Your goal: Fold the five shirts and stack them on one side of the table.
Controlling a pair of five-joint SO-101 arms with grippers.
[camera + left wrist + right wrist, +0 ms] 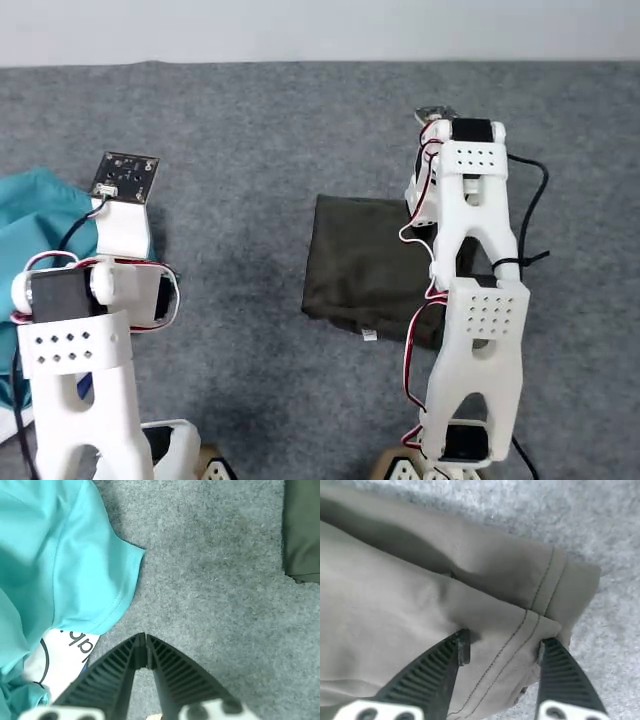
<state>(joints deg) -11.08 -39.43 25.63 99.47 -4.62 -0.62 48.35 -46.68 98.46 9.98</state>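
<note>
**One shirt folded, one crumpled**

On the grey tabletop [250,130], the folded olive shirt [360,260] lies under the released right end effector [502,647], its hem crossing between the fingers. The crumpled teal shirt [55,555] lies just beside the clenched, empty left end effector [146,650].

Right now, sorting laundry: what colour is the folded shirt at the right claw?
Dark olive shirt, clearest in the left wrist view.

White perforated arms [480,310], red wiring [407,360] (black cables too), ribbed, perhaps plastic fingers [112,672]
</note>
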